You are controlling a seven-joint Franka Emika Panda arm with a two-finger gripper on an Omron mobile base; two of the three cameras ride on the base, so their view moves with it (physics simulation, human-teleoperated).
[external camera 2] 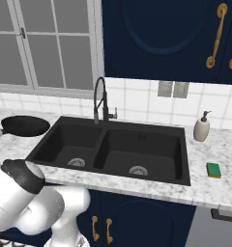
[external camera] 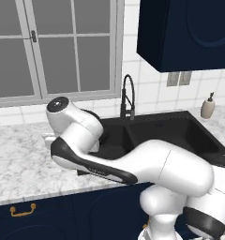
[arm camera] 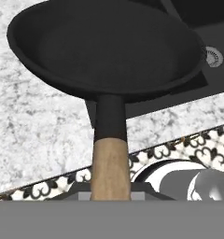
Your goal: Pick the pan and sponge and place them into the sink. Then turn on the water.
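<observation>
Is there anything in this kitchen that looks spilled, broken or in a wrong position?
Nothing looks spilled or damaged. The pan hangs in the air over the counter edge beside the sink, held by its wooden handle, so that is expected. The sponge lies flat on the counter, and the soap dispenser stands upright.

This is a home kitchen, rendered rather than filmed. A black sink point(external camera 2: 65, 140) with 2 basins and round silver drains is set into a white-and-grey marble counter point(external camera 2: 219, 190), with a tall black spring-neck faucet point(external camera 2: 101, 99) behind it. Dark navy cabinets point(external camera 2: 161, 38) with brass handles hang above and run below the counter. The wall is white tile with a pair of outlets, and a paned window point(external camera 2: 45, 48) sits to the left. A beige soap dispenser point(external camera 2: 201, 127), a green sponge point(external camera 2: 214, 169) and a black frying pan point(external camera 2: 25, 126) are at hand, over a patterned tile floor point(arm camera: 198, 144).
</observation>
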